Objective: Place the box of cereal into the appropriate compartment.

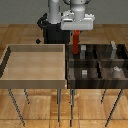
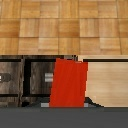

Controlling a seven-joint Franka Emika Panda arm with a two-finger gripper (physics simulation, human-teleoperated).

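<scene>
A: Progress check — box of cereal [image 1: 75,43] is lifted, pinched in the gripper [image 1: 75,33], hanging above the four-cell bin [image 1: 98,64] at its edge nearest the wooden tray [image 1: 35,75]. Not yet set down.

B: Left, by my judgement: carry to the cell with the tall grey block [image 1: 113,49], lower, release.

A: Materials: box flat, matte red; bin dark, striped; tray pale, smooth.

The arm [image 1: 60,12] reached down from its dark base [image 1: 50,30], wrist pointing straight down. The gripper [image 1: 75,36] hung above the bin's back edge, clamped on the box [image 1: 75,45].
</scene>
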